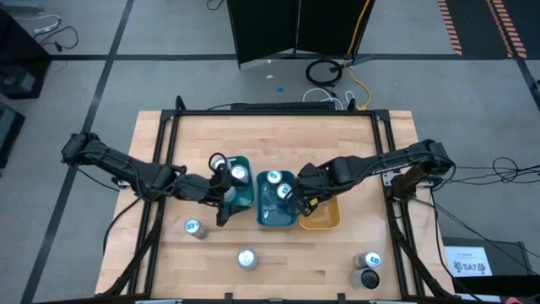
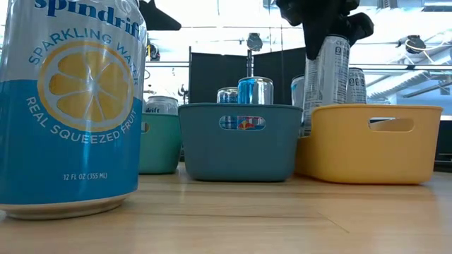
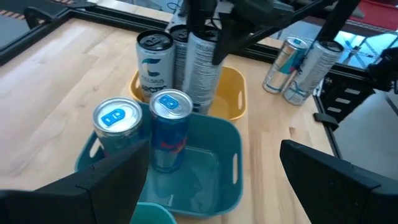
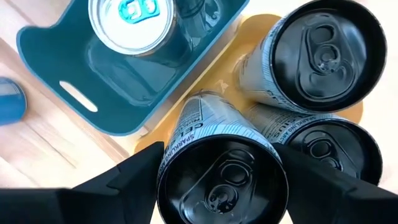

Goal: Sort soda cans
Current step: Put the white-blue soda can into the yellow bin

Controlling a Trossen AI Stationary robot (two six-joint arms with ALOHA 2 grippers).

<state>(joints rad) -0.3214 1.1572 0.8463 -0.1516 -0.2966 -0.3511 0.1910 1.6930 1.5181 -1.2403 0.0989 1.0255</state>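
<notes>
My right gripper (image 4: pixel 224 180) is shut on a silver can with a dark top (image 2: pixel 328 77) at the orange tray (image 1: pixel 325 218), beside two more dark-topped cans (image 4: pixel 320 53). The blue tray (image 3: pixel 217 180) holds two blue-marked cans (image 3: pixel 169 127) standing upright. My left gripper (image 3: pixel 214 155) is open and touches nothing; it hangs at the green tray (image 1: pixel 240 192), facing the blue tray. A silver-topped can (image 1: pixel 240 173) stands in the green tray. Loose cans stand on the table near its front edge (image 1: pixel 246 258) and at its right front corner (image 1: pixel 369 270). My right gripper pinches the dark-topped can near its top rim (image 4: pixel 186 155), one finger (image 4: pixel 127 177) on each side. The fingers come from above, pointing down. The can hangs slightly tilted, with its lower end behind the orange tray's wall (image 2: pixel 367 141); I cannot tell whether it rests on the tray floor.
A big blue Spindrift can (image 2: pixel 67 106) stands on the table right in front of the low camera. Another loose can (image 1: pixel 194 228) stands left of the trays. The three trays sit side by side mid-table; bare wood lies toward the far edge.
</notes>
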